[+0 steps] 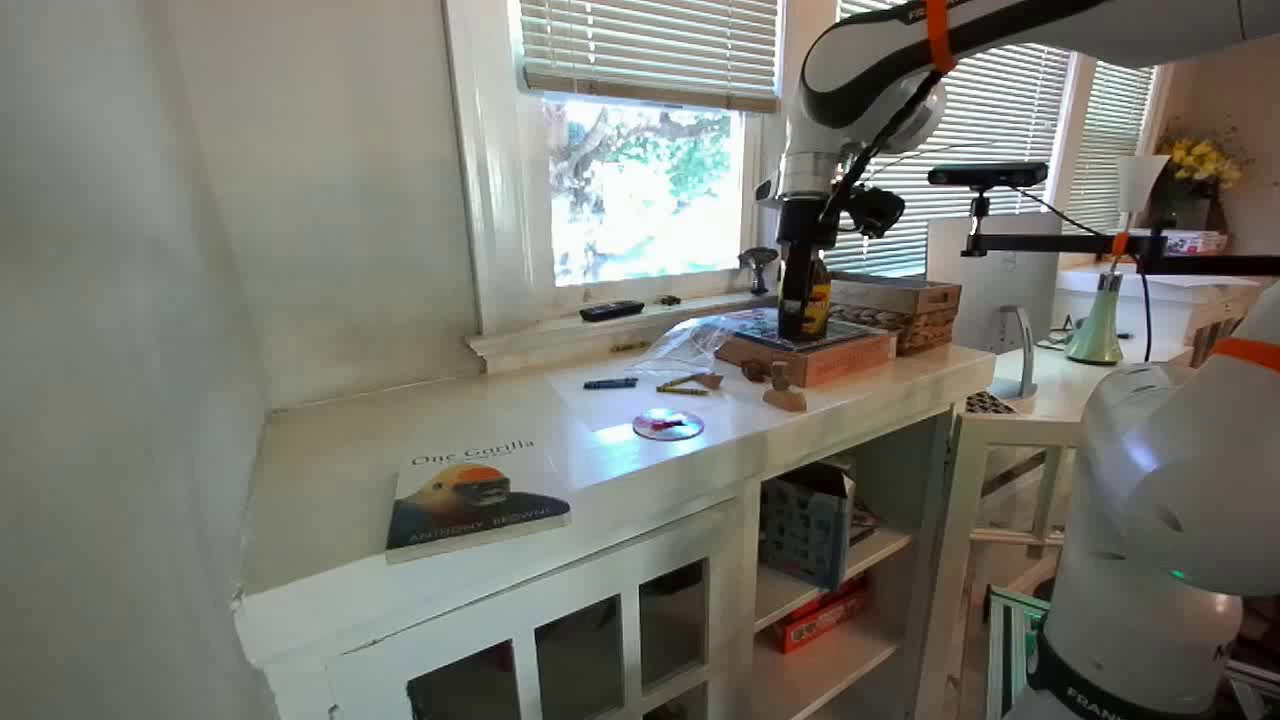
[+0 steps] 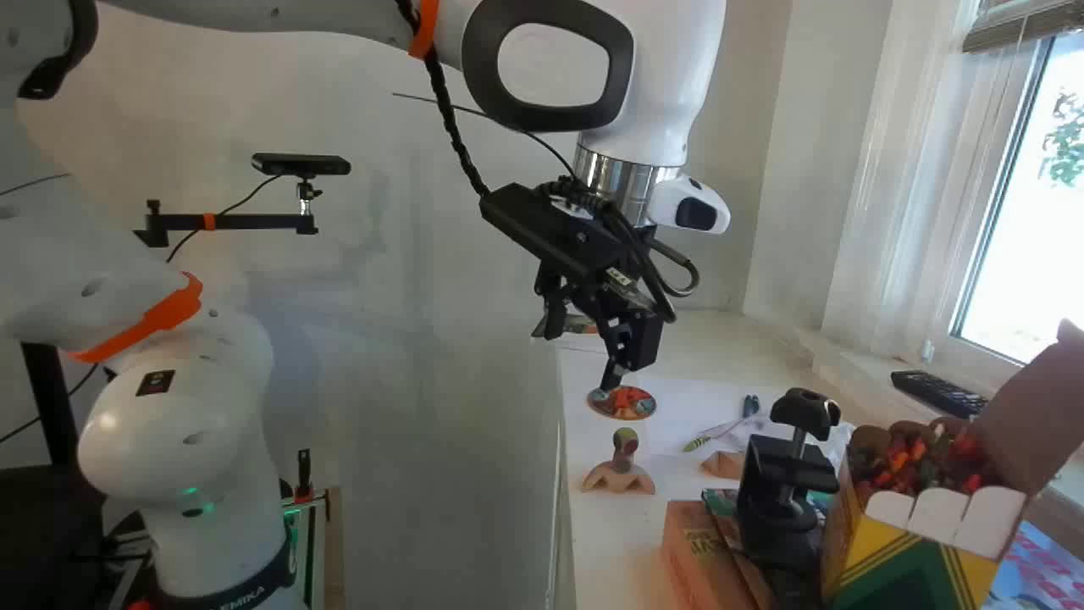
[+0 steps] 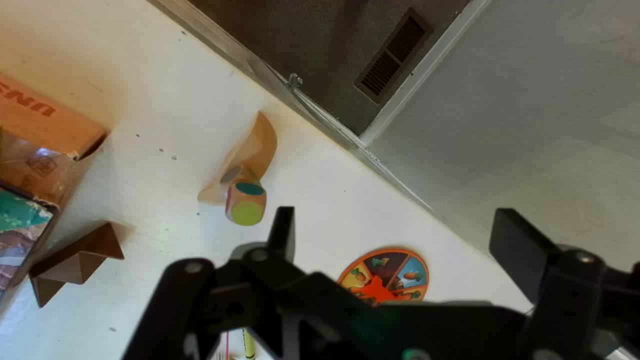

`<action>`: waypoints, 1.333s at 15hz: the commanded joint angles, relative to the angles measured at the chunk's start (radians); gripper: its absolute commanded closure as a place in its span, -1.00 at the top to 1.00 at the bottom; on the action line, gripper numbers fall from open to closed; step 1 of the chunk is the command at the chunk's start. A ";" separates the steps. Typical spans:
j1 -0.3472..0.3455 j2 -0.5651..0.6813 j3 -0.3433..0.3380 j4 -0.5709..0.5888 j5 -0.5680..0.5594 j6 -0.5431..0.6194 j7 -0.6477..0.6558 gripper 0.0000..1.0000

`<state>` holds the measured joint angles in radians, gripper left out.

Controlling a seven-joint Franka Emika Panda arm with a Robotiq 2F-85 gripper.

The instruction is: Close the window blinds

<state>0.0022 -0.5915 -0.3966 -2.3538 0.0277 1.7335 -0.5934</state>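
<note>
The white slatted window blinds [image 1: 650, 45] hang over the upper part of the near window in an exterior view, with bare glass below their bottom rail. More blinds [image 1: 1000, 110] hang lower behind the arm. Only a corner of the blinds [image 2: 1020, 21] shows at the top right in an exterior view. My gripper [image 2: 581, 352] points down over the white cabinet top, lower than the near blind's rail and apart from it. In the wrist view the gripper's fingers [image 3: 395, 232] are wide apart with nothing between them. The blinds are out of the wrist view.
A round disc [image 3: 387, 270] and a wooden toy [image 3: 245, 185] lie on the cabinet top [image 1: 340, 470] below the gripper. A black clamp [image 2: 788, 474], a crayon box [image 2: 923, 542] and an orange box [image 1: 825, 360] stand near the window. A remote [image 1: 612, 311] lies on the sill.
</note>
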 commanded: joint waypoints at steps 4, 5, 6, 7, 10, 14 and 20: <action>-0.032 0.008 0.025 0.002 0.016 -0.003 -0.015 1.00; -0.032 0.008 0.025 0.002 0.016 -0.003 -0.015 1.00; -0.027 0.020 0.032 0.021 0.025 0.006 -0.008 1.00; -0.021 0.034 0.032 0.046 0.044 -0.002 -0.008 1.00; -0.002 0.095 0.046 0.160 0.104 0.045 0.005 1.00; 0.011 0.220 0.058 0.355 0.192 0.165 0.007 1.00; -0.013 0.436 0.096 0.577 0.215 0.484 0.020 1.00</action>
<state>0.0106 -0.2792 -0.3206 -1.8883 0.2173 2.1169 -0.5900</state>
